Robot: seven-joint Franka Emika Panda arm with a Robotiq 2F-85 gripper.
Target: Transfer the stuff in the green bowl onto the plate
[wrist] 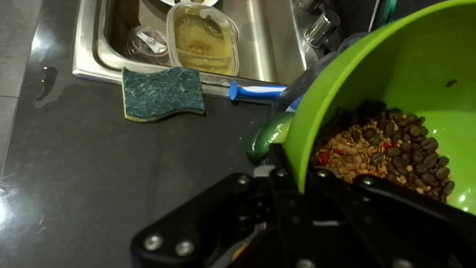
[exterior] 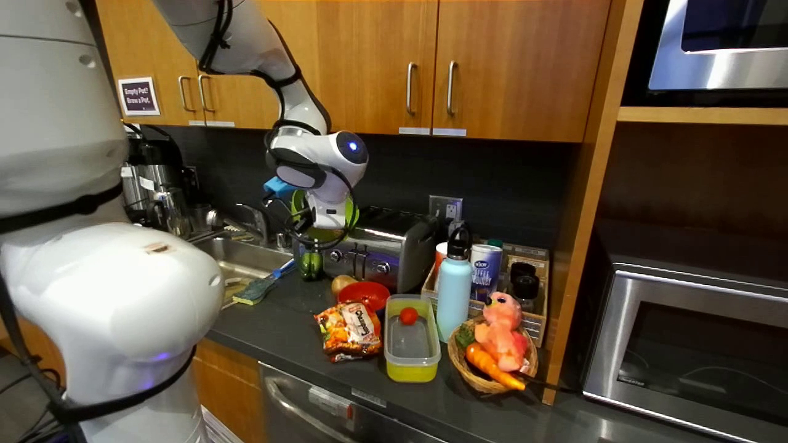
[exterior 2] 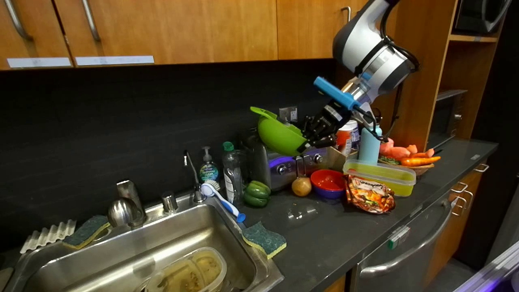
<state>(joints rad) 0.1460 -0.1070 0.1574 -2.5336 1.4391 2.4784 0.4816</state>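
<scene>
The fingers [wrist: 280, 186] are pinched together on the wall of the green bowl [wrist: 420, 85], which lies at their two o'clock in the wrist view. In an exterior view it hangs tilted, the toaster [exterior 2: 284, 168] at its six o'clock. Dark beans and tan grains [wrist: 386, 149] lie inside: probably the carry, before pouring. Next calls for centring over the plate, which I cannot make out, then tipping.

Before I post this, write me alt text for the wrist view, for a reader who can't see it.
A black gripper grips the rim of a green bowl holding dark beans, small tan lentil-like pieces and a few red bits. At left, a dark green sponge lies at the edge of a steel sink set in a dark counter.
</scene>
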